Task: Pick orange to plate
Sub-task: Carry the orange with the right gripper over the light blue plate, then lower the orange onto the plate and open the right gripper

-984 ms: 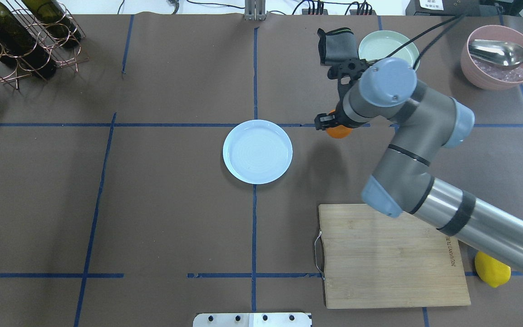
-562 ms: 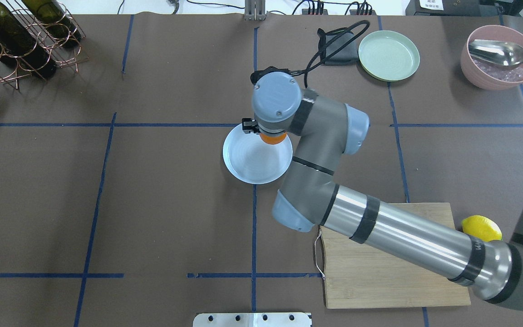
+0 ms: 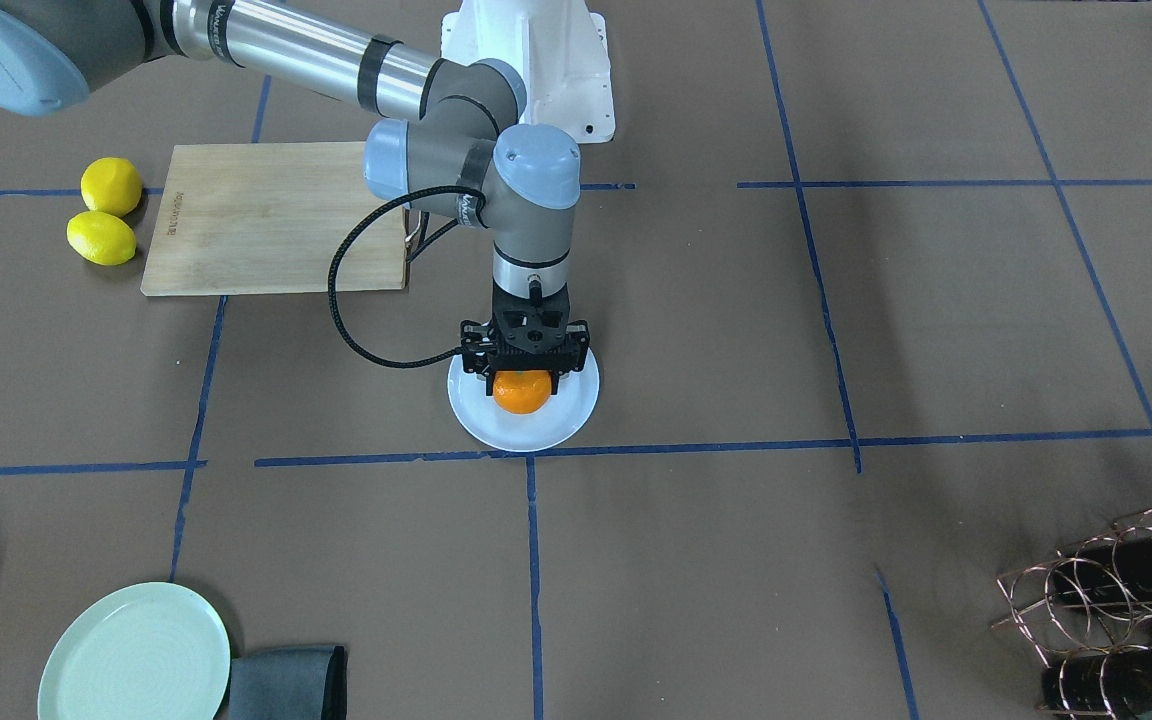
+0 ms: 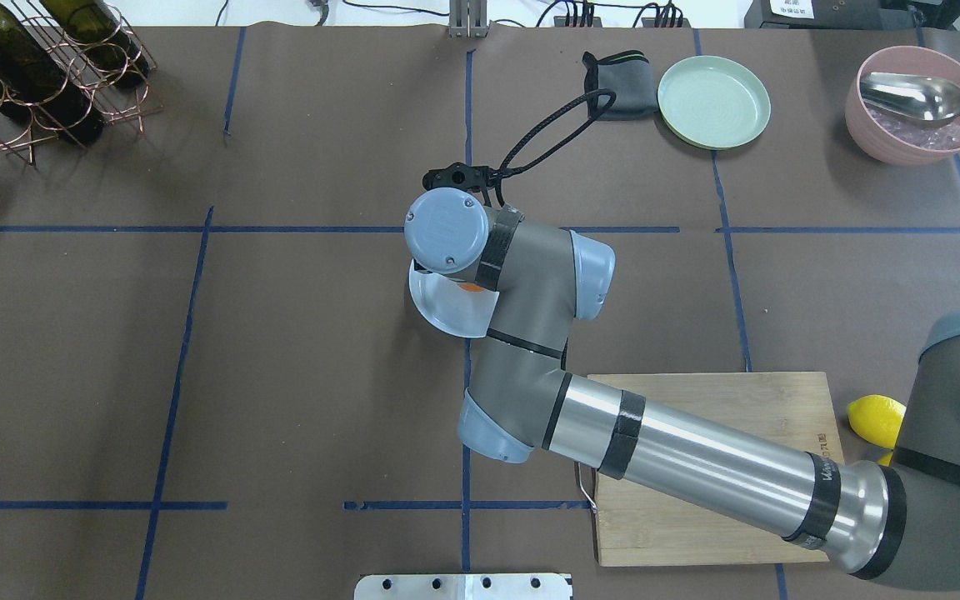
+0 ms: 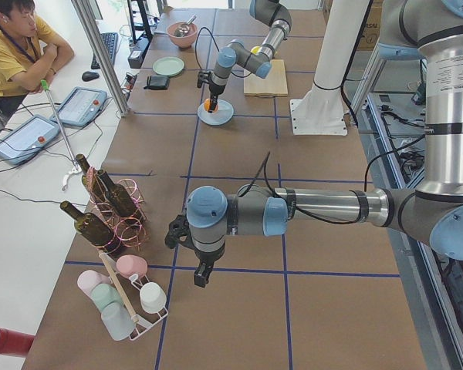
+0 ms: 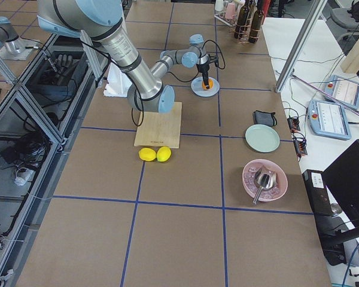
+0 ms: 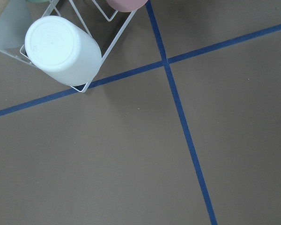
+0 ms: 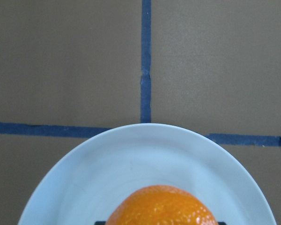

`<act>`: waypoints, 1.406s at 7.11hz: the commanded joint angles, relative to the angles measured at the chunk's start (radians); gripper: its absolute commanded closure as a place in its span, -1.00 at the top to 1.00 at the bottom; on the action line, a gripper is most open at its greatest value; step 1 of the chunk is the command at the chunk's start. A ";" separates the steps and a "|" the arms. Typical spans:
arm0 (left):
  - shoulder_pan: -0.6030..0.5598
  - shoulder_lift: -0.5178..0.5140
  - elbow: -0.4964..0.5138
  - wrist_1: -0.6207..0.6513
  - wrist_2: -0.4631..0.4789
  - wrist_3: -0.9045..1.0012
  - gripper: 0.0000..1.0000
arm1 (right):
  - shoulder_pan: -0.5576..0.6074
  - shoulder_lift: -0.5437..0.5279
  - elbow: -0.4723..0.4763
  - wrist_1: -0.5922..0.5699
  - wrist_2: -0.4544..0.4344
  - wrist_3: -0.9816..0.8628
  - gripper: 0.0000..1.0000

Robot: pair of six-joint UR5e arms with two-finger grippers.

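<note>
Brown matte paper over table (image 3: pixel 836 300), gridded with blue tape (image 3: pixel 806 250). Near the centre, white, faintly bluish plate (image 3: pixel 576 412): round, glossy, raised rim, faint concentric rings in the well.

Over the plate's middle, orange (image 3: pixel 522 392), clamped at its sides between the black jaws of right gripper (image 3: pixel 523 378), wrist pointing down at a slight tilt. Resting on the plate or hanging just above it: cannot tell.

Handling, by judgement:
- Probably light; firm with a little give under the peel.
- Pebbled, slightly waxy skin, so fair purchase for the pads, no need to squeeze hard.
- Round all over, hence prone to roll once freed.
- Best held across the widest girth, as gripped now; stem end not visible.
- Release low and near the centre of the well; rim likely enough to stop a slow roll.
- Plate hard and slick, likely to slide on the paper if nudged sideways.

Left gripper (image 5: pixel 201 276) well away at the table's far end, pointing down beside cup rack (image 5: pixel 139 304); apart or together, cannot tell.
</note>
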 commanded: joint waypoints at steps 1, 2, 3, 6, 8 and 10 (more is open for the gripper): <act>0.000 -0.001 0.003 0.000 -0.001 0.000 1.00 | -0.009 0.000 -0.002 0.000 -0.007 0.001 0.30; 0.000 -0.001 0.003 0.000 -0.001 0.000 1.00 | -0.010 0.001 -0.003 0.001 -0.005 0.007 0.99; -0.002 -0.001 0.003 0.000 -0.001 0.000 1.00 | -0.009 0.001 -0.002 0.001 -0.005 0.025 1.00; 0.000 -0.001 -0.001 0.000 -0.001 0.000 1.00 | 0.104 0.004 0.084 -0.046 0.133 -0.061 1.00; 0.000 -0.001 0.001 0.008 0.001 0.005 1.00 | 0.283 -0.119 0.348 -0.275 0.322 -0.353 1.00; 0.000 -0.001 0.001 0.012 0.001 -0.004 1.00 | 0.507 -0.324 0.519 -0.347 0.496 -0.726 1.00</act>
